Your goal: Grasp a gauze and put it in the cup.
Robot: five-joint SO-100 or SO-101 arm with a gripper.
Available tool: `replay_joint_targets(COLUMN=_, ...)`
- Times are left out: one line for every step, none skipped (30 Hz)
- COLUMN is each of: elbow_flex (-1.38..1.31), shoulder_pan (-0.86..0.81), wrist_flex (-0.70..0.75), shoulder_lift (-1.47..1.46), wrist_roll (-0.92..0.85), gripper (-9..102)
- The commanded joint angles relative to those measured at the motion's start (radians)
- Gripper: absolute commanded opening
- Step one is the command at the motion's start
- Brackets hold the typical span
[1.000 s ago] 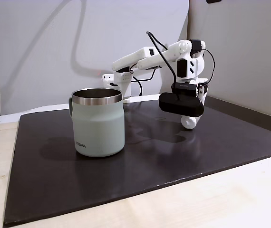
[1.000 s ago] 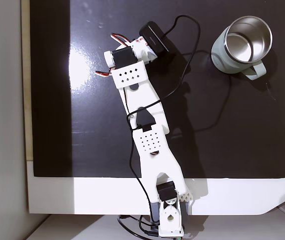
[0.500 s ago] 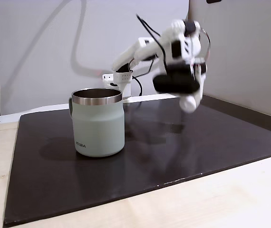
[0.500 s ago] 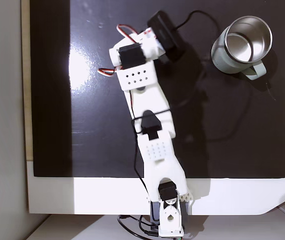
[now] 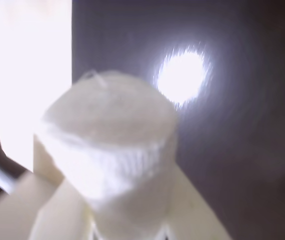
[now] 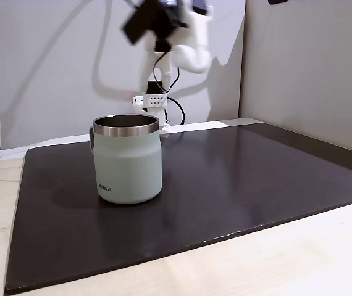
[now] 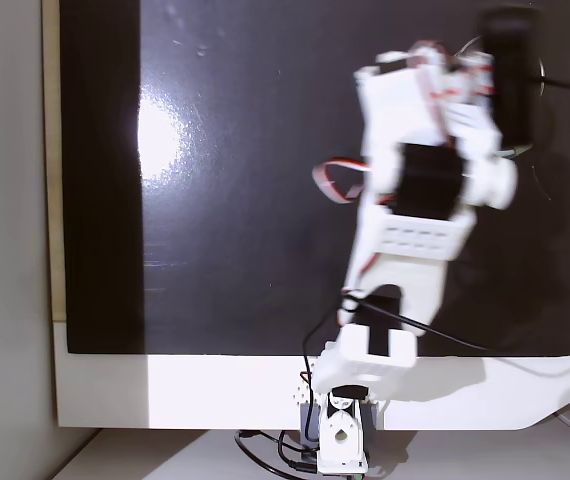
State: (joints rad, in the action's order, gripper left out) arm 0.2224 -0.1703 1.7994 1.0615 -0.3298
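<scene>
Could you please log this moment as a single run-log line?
claw: shut on gauze | arm: raised above the mat, blurred | cup: upright on mat, gauze not yet inside

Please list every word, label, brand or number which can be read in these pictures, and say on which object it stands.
On the cup, near its base in a fixed view: one short word in small dark capitals, too small to read with certainty; it may read "KIIRA" or something similar.
On the gauze in the wrist view: no text.
On the arm and the dark mat: no readable text.
</scene>
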Motion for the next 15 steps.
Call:
replay_joint_targets(elbow_flex=-0.077, shoulder_pan=-0.104, wrist_flex=0.002, shoulder_lift=0.046, wrist_roll=-0.02, gripper=0)
replay_joint_targets(elbow_flex=-0.092, shoulder_pan=-0.127, wrist_flex=0.002, shoulder_lift=0.037, wrist_roll=-0.026, gripper=0)
replay_joint_targets(elbow_flex=-0.109, shoulder_pan=-0.152, wrist_flex=0.0, shoulder_lift=0.025, wrist_roll=-0.032, gripper=0)
replay_joint_targets(elbow_flex=-0.127, shoulder_pan=-0.172, wrist_flex=0.0, shoulder_lift=0.012, wrist_roll=-0.04, gripper=0)
replay_joint_targets(elbow_flex=-0.144, shoulder_pan=-0.19, wrist_flex=-0.002, shoulder_lift=-0.003, wrist_roll=-0.048, gripper=0)
replay_joint_targets(elbow_flex=-0.16, shoulder_pan=-0.206, wrist_flex=-0.003, shoulder_lift=-0.018, wrist_roll=-0.057, gripper=0)
replay_joint_targets(elbow_flex=-0.17, shoulder_pan=-0.219, wrist_flex=-0.005, shoulder_lift=-0.032, wrist_roll=-0.063, gripper=0)
replay_joint_targets(elbow_flex=-0.178, shoulder_pan=-0.23, wrist_flex=-0.006, shoulder_lift=-0.046, wrist_roll=-0.069, gripper=0)
replay_joint_targets(elbow_flex=-0.187, shoulder_pan=-0.239, wrist_flex=-0.009, shoulder_lift=-0.06, wrist_roll=-0.075, gripper=0)
replay_joint_targets(elbow_flex=-0.196, shoulder_pan=-0.249, wrist_flex=-0.011, shoulder_lift=-0.075, wrist_roll=-0.078, gripper=0)
replay_joint_targets(elbow_flex=-0.201, shoulder_pan=-0.255, wrist_flex=-0.015, shoulder_lift=-0.087, wrist_roll=-0.081, gripper=0)
replay_joint_targets(elbow_flex=-0.204, shoulder_pan=-0.259, wrist_flex=-0.023, shoulder_lift=-0.1, wrist_roll=-0.084, gripper=0)
replay_joint_targets(elbow_flex=-0.204, shoulder_pan=-0.261, wrist_flex=-0.031, shoulder_lift=-0.11, wrist_roll=-0.087, gripper=0)
replay_joint_targets(elbow_flex=-0.206, shoulder_pan=-0.262, wrist_flex=-0.038, shoulder_lift=-0.123, wrist_roll=-0.091, gripper=0)
replay_joint_targets(elbow_flex=-0.206, shoulder_pan=-0.261, wrist_flex=-0.043, shoulder_lift=-0.133, wrist_roll=-0.097, gripper=0)
